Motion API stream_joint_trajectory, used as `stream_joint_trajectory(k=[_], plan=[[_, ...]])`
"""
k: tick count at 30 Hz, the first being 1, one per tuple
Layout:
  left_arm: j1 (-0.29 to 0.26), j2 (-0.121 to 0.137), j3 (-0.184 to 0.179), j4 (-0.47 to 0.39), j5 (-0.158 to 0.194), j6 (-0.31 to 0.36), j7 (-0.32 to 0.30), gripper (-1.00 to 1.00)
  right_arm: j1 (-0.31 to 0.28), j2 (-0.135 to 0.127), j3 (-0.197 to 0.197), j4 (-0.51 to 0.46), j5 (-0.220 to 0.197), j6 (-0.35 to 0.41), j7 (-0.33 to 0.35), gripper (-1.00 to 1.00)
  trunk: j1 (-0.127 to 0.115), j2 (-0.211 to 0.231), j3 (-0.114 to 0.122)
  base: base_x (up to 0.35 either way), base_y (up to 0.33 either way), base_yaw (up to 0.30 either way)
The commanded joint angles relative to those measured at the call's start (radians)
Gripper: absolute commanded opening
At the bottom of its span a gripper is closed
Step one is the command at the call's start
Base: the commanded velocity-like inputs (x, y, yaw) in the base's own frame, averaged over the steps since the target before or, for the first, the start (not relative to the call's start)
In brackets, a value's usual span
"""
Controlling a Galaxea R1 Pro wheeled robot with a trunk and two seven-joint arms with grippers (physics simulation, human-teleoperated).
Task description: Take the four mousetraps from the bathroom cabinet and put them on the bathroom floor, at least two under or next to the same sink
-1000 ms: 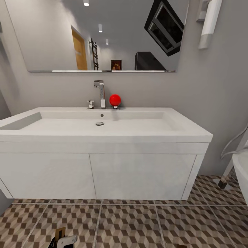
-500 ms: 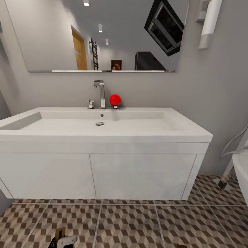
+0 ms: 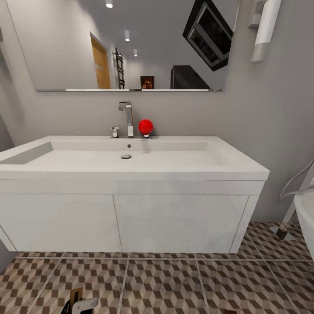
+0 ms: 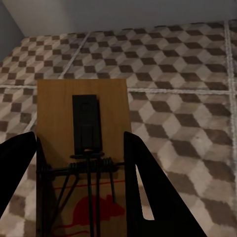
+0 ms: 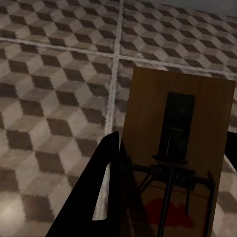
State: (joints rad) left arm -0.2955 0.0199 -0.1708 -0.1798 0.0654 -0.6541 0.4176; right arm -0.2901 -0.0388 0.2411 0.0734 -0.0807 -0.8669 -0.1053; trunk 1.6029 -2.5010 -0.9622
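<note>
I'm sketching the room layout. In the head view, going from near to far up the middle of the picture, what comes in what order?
Bathroom floor → white vanity doors → sink basin → chrome faucet → mirror.

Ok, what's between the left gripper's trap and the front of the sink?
Head view: only bare patterned floor lies between the mousetrap in the left gripper and the sink front.
</note>
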Motion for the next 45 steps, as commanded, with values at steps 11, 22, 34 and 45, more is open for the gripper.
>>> stream_joint_trajectory(k=[11,22,34,45], plan=[[-0.001,0.001,-0.009,0.000,0.007,-0.003,0.007,-1.00,-0.001,0.000,0.009,0.003,-0.010,-0.005,0.001,-1.00,0.000,0.000,-0.001,0.000,0.000,0.000],[-0.001,0.002,-0.009,0.000,0.007,-0.003,0.007,-1.00,-0.001,0.000,0.009,0.003,-0.010,-0.005,0.001,-1.00,0.000,0.000,-0.001,0.000,0.000,0.000],[-0.001,0.002,-0.009,0.000,0.007,-0.003,0.007,-1.00,-0.001,0.000,0.009,0.003,-0.010,-0.005,0.001,-1.00,0.000,0.000,-0.001,0.000,0.000,0.000],[-0.001,0.002,-0.009,0.000,0.007,-0.002,0.002,-1.00,-0.001,0.000,0.009,0.003,-0.010,-0.005,0.001,-1.00,0.000,0.000,-0.001,0.000,0.000,0.000]])
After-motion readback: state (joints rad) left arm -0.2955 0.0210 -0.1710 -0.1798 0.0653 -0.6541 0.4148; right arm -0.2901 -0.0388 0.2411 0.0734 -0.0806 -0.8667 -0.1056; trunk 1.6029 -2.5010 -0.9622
